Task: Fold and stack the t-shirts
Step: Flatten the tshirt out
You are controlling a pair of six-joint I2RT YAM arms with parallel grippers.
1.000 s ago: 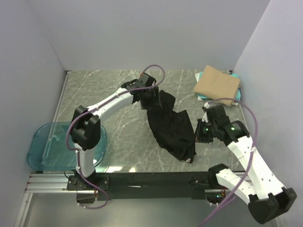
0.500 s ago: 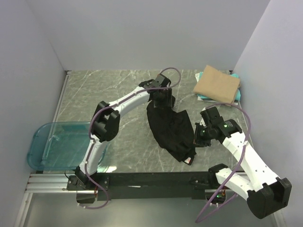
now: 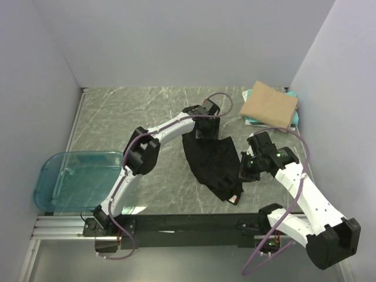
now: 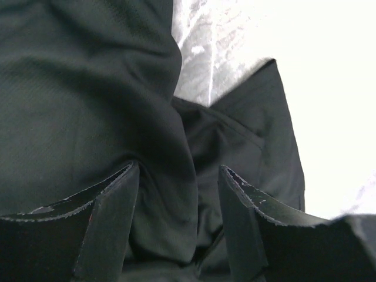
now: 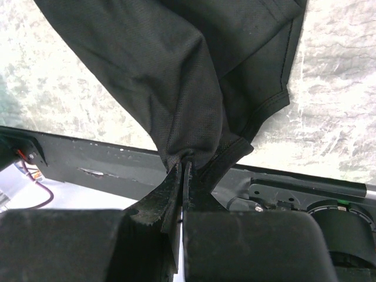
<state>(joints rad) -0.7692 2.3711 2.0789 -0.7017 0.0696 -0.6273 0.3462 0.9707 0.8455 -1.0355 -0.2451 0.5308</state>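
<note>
Black t-shirt (image 3: 211,161), pinched by right claw (image 5: 183,170), blue tub (image 3: 76,179) well apart

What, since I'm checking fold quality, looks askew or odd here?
The black t-shirt lies bunched and slanted on the table, not flat, the right gripper pinching its edge. Nothing else stands out.

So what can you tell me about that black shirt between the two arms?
The black t-shirt is plain, thin cloth with a fine weave and stitched hems. It lies crumpled and partly folded on the marbled table. The right gripper is pinched shut on a bunch at its right edge. The left gripper sits at its far end, jaws apart around a fold.
</note>
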